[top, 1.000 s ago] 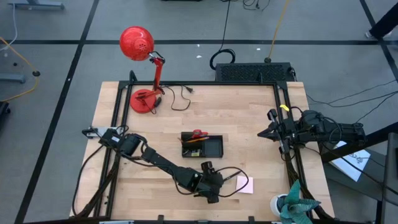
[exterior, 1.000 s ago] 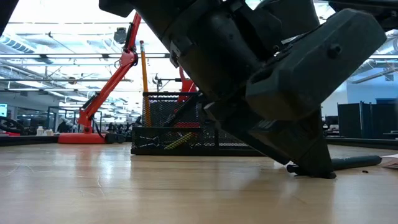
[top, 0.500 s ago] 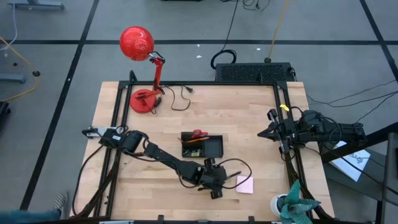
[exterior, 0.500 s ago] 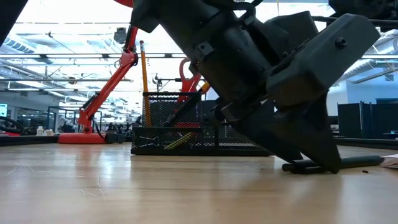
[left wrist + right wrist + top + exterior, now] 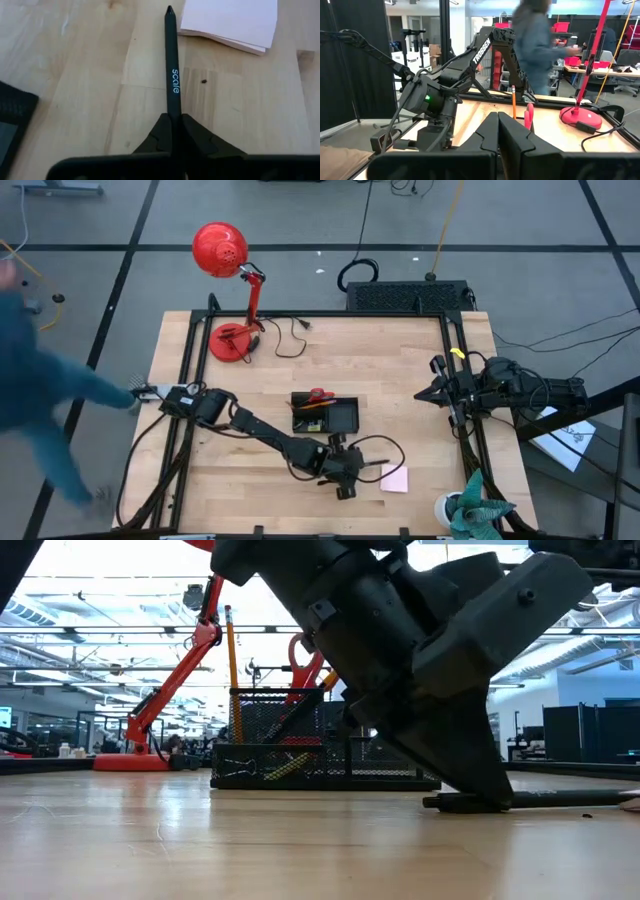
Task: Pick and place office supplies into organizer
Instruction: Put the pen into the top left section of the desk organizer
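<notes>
Left gripper (image 5: 174,120) down at near-centre table, fingers clamped on a black pen (image 5: 172,65) lying flat on the wood, tip just beside pink sticky-note pad (image 5: 235,22). Organizer (image 5: 325,413) sits just beyond, mid-table, holding scissors (image 5: 319,395) and a pencil (image 5: 232,645). Right gripper (image 5: 498,131) parked at right edge, fingers closed, empty.
</notes>
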Tool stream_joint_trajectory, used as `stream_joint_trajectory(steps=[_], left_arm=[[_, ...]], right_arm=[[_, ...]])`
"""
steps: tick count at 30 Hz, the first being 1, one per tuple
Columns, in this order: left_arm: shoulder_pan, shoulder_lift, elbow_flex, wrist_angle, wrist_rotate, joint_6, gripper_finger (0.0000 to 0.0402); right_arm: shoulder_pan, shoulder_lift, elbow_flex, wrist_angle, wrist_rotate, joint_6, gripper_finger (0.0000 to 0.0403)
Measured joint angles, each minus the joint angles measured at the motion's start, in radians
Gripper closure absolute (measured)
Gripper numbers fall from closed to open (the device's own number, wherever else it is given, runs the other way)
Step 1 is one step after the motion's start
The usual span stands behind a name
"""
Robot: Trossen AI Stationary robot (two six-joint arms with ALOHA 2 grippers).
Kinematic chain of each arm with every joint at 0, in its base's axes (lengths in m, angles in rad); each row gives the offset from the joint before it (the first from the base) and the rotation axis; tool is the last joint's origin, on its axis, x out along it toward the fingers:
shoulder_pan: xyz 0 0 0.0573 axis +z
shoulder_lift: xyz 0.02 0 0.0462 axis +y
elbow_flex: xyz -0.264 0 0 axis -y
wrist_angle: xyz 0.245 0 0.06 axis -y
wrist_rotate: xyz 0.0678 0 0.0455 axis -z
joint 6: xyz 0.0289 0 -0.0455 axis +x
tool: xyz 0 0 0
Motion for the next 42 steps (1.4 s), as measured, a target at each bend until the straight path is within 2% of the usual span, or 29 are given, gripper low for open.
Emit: stream_joint_trajectory(steps=[8, 12, 17, 26, 35, 42], left_arm=[[-0.007, 0.001, 0.007, 0.045, -0.019, 0.092, 0.0361], [-0.01, 0.009, 0.081, -0.045, -0.025, 0.125, 0.037], [-0.017, 0.013, 0.205, -0.248, -0.057, 0.156, 0.0384], [-0.031, 0.011, 0.396, -0.559, -0.104, 0.174, 0.0372], [-0.04, 0.01, 0.655, -1.095, -0.147, 0.172, 0.0371], [-0.036, -0.06, 0.658, -1.252, -0.212, 0.171, 0.0371]], right_arm=[[0.0, 0.0, 0.0, 0.0, 0.0, 0.0, 0.0403], [0.0, 0.0, 0.0, 0.0, 0.0, 0.001, 0.0403], [0.0, 0.0, 0.0, 0.0, 0.0, 0.001, 0.0403], [0.0, 0.0, 0.0, -0.001, 0.0, 0.001, 0.0403], [0.0, 0.0, 0.0, -0.001, 0.0, 0.001, 0.0403], [0.0, 0.007, -0.001, -0.009, 0.0, -0.002, 0.0403]])
